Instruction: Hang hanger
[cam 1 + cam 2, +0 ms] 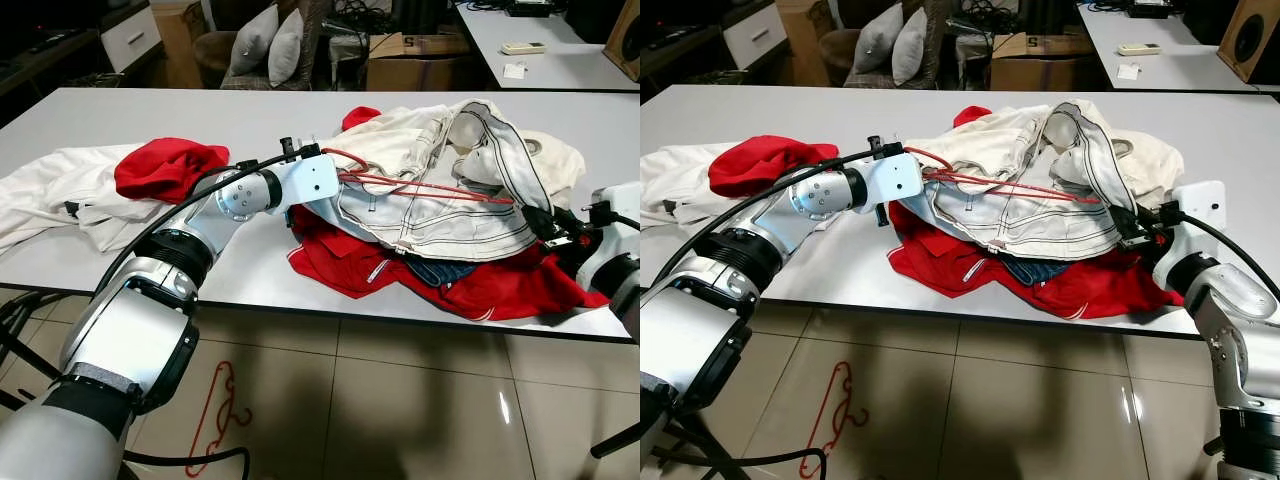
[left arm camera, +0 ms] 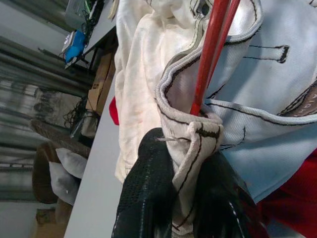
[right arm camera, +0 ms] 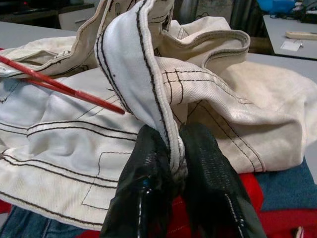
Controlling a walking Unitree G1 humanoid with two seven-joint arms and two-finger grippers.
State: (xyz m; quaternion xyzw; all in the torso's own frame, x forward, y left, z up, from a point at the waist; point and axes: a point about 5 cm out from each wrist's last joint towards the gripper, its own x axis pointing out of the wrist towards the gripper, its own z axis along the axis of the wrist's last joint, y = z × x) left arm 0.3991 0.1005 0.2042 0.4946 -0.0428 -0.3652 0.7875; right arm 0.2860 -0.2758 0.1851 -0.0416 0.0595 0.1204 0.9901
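Two grippers worked on one cream garment (image 1: 440, 190) heaped on a white table (image 1: 150, 110). The left gripper (image 2: 183, 198) had its two black fingers closed on a dark-stitched hem of the cloth, just beside one red hanger (image 1: 420, 185) that ran through the garment's opening. The right gripper (image 3: 173, 188) pinched another edge of the same garment at the heap's far end, both fingers tight against the fabric. Beneath the cream piece lay one red garment (image 1: 470, 280) and a strip of blue denim (image 1: 440, 270). One separate red cloth (image 1: 165, 165) rested on a white cloth (image 1: 60, 185) at the robot's left. A second red hanger (image 1: 220, 415) lay on the tiled floor (image 1: 400, 400). Two pillows (image 1: 265, 40) stood beyond the table.
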